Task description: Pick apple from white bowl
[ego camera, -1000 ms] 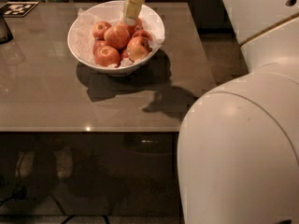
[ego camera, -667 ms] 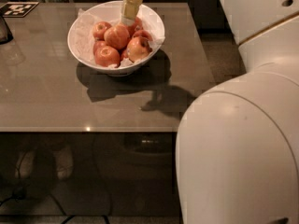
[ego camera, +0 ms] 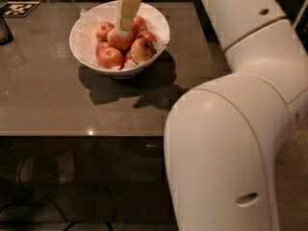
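Observation:
The white bowl [ego camera: 82, 40] stands on the brown table at the back centre. It is lined with crumpled white paper and holds several red apples. The apple [ego camera: 120, 40], round and red with a pale blush, lies in the middle of the pile. My gripper [ego camera: 124, 29] comes down from the top edge as a cream-coloured slab, and its tip hovers above that apple. Other apples lie around it: one at the left [ego camera: 103, 30], one at the front [ego camera: 110, 57] and one at the right [ego camera: 143, 50].
The table's [ego camera: 57, 105] front edge runs across the middle of the view. My white arm and body [ego camera: 231, 129] fill the right side. A black-and-white marker tag [ego camera: 18, 7] and a dark object [ego camera: 4, 30] sit at the far left.
My gripper has moved left and down over the bowl, above the middle apple. My arm's bulk has shifted on the right. The bowl has not moved.

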`<state>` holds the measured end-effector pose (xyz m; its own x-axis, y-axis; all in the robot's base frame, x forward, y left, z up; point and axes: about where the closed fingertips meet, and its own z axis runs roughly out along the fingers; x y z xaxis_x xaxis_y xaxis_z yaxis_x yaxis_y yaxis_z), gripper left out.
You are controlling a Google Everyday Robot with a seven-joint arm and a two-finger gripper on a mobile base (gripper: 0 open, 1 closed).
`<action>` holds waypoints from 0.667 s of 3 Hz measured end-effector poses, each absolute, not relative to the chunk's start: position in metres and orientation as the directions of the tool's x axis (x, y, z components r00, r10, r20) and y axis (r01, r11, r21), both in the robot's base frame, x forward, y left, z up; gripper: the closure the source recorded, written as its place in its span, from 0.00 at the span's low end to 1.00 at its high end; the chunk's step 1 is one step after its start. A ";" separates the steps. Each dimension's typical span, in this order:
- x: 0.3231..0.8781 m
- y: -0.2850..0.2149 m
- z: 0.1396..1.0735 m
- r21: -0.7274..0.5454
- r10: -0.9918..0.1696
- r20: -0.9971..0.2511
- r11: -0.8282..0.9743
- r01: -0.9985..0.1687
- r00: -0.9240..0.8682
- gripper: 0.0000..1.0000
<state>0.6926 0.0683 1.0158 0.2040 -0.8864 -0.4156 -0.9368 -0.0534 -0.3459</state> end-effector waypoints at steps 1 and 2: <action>0.709 0.082 0.980 -0.280 -0.879 -0.438 -0.062 -0.958 0.185 0.00; 0.715 0.087 0.980 -0.296 -0.874 -0.447 -0.054 -0.954 0.188 0.00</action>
